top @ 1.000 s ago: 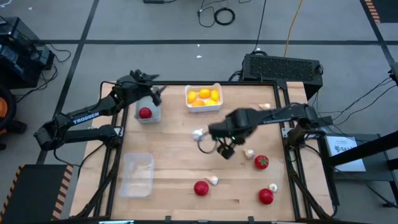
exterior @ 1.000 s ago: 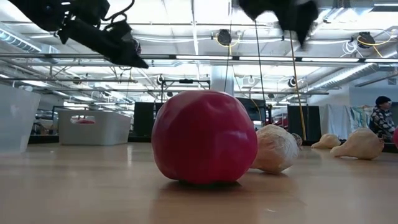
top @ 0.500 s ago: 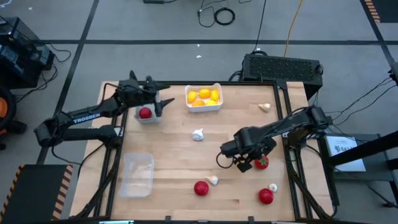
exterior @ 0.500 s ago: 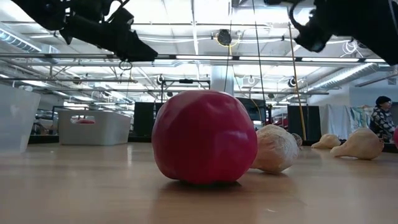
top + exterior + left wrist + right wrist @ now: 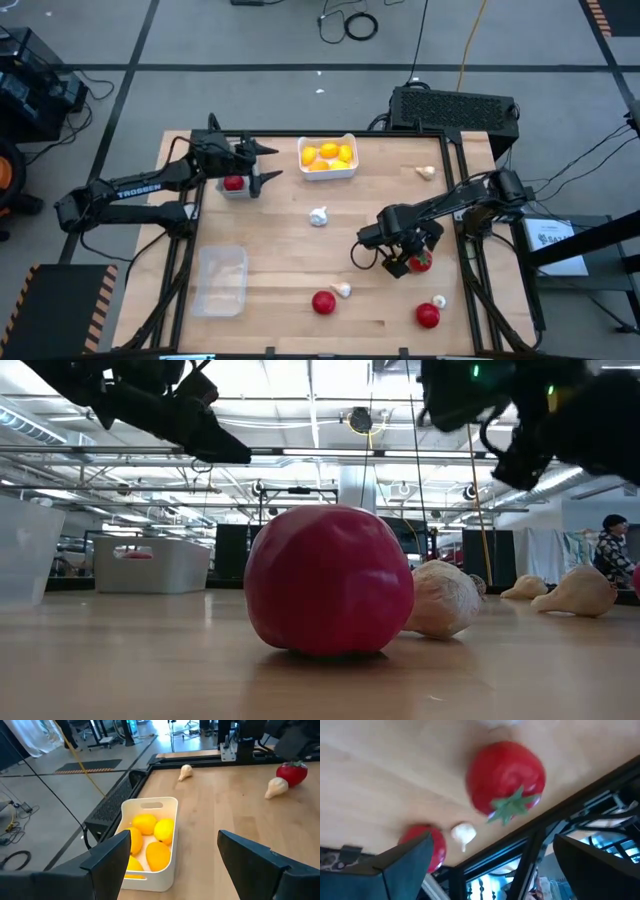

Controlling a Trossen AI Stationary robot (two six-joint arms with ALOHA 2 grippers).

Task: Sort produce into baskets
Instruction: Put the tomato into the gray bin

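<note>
With my right tool [image 5: 399,263] hanging fingers apart over the tomato [image 5: 420,261] at about four o'clock on the tabletop [image 5: 280,240], I'd judge the fruit smooth, round and prone to roll, so I'd pinch it across its widest middle, below the green stem; my left tool [image 5: 262,165] waits open by the grey basket [image 5: 243,190] at ten o'clock

- Bright, even light from overhead ceiling strips; shadows on the table [image 5: 280,290] are soft and faint.
- Near the right gripper [image 5: 485,865], the tomato [image 5: 506,775] is motion-blurred.
- Low view: the room beyond is soft.
</note>
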